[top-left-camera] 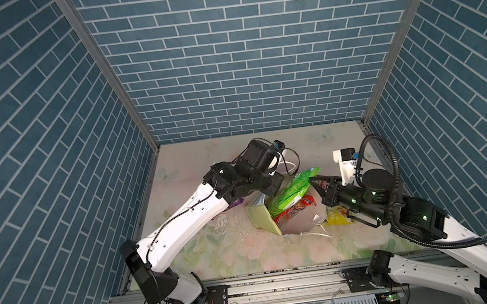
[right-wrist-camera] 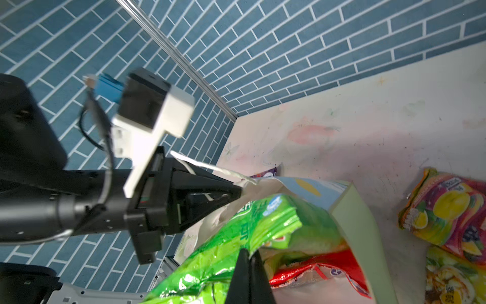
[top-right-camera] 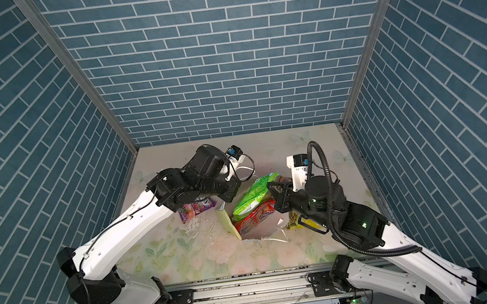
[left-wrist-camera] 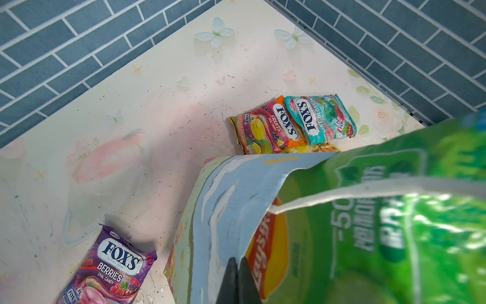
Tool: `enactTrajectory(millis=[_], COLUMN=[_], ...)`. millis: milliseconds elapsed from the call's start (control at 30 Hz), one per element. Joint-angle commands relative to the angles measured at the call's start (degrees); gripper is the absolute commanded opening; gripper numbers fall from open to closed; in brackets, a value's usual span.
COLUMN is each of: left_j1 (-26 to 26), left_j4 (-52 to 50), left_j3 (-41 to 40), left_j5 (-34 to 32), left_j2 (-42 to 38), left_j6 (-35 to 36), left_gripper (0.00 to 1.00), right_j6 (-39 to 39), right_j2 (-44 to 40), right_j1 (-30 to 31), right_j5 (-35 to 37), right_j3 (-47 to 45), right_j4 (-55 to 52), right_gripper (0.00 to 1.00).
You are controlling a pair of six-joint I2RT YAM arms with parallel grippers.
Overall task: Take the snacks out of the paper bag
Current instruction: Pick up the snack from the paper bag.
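**Green Lay's chips point(top-left-camera: 291, 191) sticking out of the paper bag point(top-left-camera: 263, 223)**

R end effector point(right-wrist-camera: 248, 259) is clamping, jaws together, on the crinkled top edge of the chips, w/ much of that packet poking out of the bag mouth. L end effector point(right-wrist-camera: 238, 189) is pinching shut on the bag's rim, right by a white cord handle point(right-wrist-camera: 207, 165). The bag is sitting mid-bench point(top-left-camera: 248, 253), mouth gaping, pale green narrow side showing. Red cookie bag point(top-right-camera: 254, 221) is lying inside, under the chips. Outside on the bench: purple Fox's point(top-right-camera: 197, 209) is lying just beside the bag under the L arm. Orange Fox's point(left-wrist-camera: 265, 129) & teal Fox's point(left-wrist-camera: 319, 118) are touching each other beyond it. Yellow packet point(top-left-camera: 338, 217) is resting under the R arm.
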Motion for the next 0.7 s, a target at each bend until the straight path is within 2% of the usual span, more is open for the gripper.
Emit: enactTrajectory(millis=[0, 267, 667], left_j1=[0.35, 0.42, 0.41], left_j4=[-0.73, -0.82, -0.73], left_j3=[1.21, 0.91, 1.28], left_j5=[-1.04, -1.18, -0.92], left_j2=[0.01, -0.27, 0.18], left_j6=[-0.85, -0.83, -0.32], left_gripper=[0.0, 0.0, 0.0], right_j6=[-5.86, -10.4, -14.23], right_j2=[-0.5, -1.25, -7.33], right_j1=[-0.15, -0.11, -0.1], right_j5=[0.83, 1.34, 9.5], right_j3=[3.94, 10.08, 13.75], right_j4=[-0.72, -3.58, -9.16], right_gripper=[0.0, 0.0, 0.0])
